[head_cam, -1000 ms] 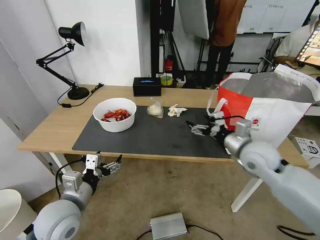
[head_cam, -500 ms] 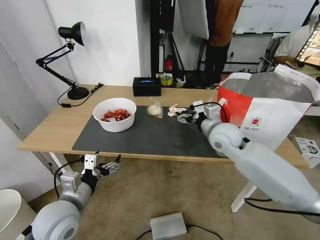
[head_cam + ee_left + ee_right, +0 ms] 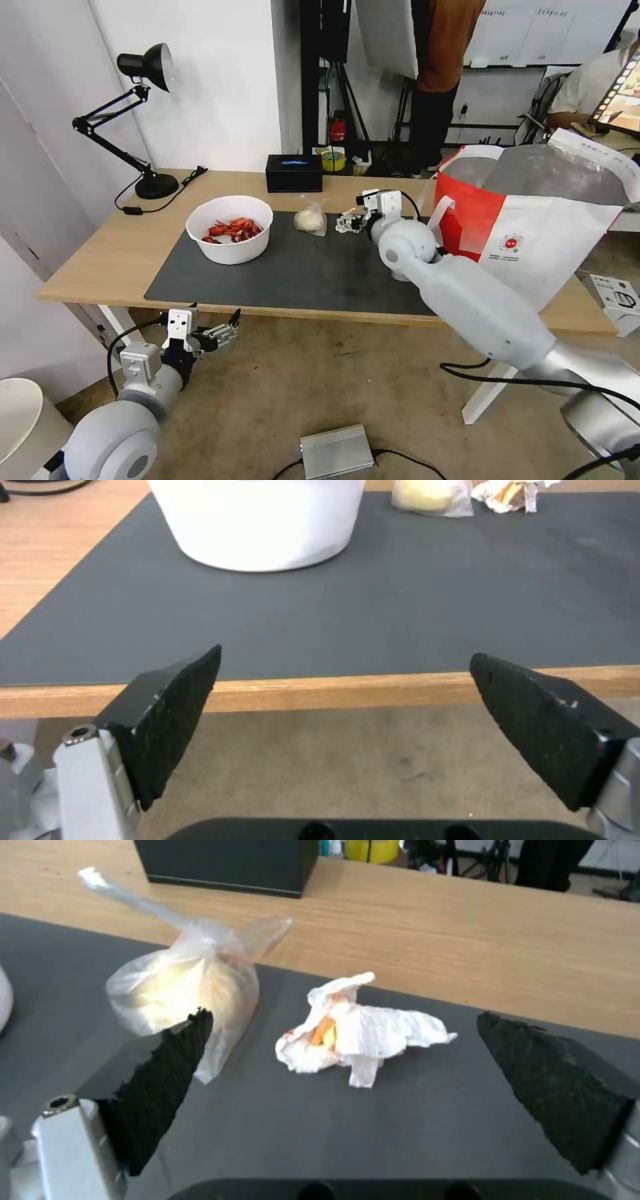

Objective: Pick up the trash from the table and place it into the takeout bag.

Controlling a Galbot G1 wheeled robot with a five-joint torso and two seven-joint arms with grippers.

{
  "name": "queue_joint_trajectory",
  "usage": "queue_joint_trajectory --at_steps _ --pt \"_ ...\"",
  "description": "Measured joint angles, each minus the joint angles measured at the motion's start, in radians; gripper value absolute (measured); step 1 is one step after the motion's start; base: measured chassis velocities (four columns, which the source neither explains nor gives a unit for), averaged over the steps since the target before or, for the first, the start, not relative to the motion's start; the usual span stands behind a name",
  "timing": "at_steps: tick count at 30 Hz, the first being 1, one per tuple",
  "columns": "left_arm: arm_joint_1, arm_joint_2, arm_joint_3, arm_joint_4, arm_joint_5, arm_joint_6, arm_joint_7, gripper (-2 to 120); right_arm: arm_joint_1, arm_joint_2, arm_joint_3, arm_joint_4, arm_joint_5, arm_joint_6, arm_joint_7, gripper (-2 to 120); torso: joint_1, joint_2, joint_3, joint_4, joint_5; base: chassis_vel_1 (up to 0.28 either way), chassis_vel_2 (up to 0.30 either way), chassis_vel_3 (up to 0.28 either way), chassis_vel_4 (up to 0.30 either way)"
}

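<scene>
down at the left, the left gripper hangs just off the front edge of the table, its jaws spread wide and holding nothing, pointed toward the dark grey mat. on the mat's left part stands the white round bowl with red crayfish shells inside. next along, the small clear bag with a whitish lump lies near the mat's far edge, and behind it on the bare wood sits a black rectangular box with a yellow tape roll just past it. the crumpled white tissue lies just beside the bag, apart from it. the right gripper reaches over the mat right at the tissue, jaws spread wide and touching nothing; in the right wrist view the tissue lies between the two black fingers with the bag close by one of them. at the right end stands the takeout bag, open at the top, foil lining showing.
</scene>
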Motion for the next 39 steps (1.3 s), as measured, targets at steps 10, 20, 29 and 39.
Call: queue_joint_trajectory --at_steps 10,20,29,39 --pt "-0.002 -0.003 0.004 0.0 0.002 -0.002 0.001 100 0.067 0.085 0.004 -0.184 -0.004 -0.024 0.001 100 0.0 0.0 0.0 -0.0001 0.0 0.0 0.0 0.0 0.0" --pt "-0.002 -0.008 0.005 0.004 0.003 -0.004 0.002 100 0.105 0.179 0.009 -0.336 -0.047 -0.03 -0.029 100 0.0 0.0 0.0 0.0001 0.0 0.0 0.0 0.0 0.0" --pt "-0.002 -0.013 0.006 0.005 0.004 -0.007 0.004 100 0.142 0.254 0.03 -0.477 -0.109 -0.03 -0.065 100 0.0 0.0 0.0 0.0001 0.0 0.0 0.0 0.0 0.0" --pt "-0.001 -0.016 0.007 0.005 0.005 -0.009 0.005 100 0.143 0.276 0.036 -0.517 -0.127 -0.047 -0.069 100 0.0 0.0 0.0 0.0 0.0001 0.0 0.0 0.0 0.0"
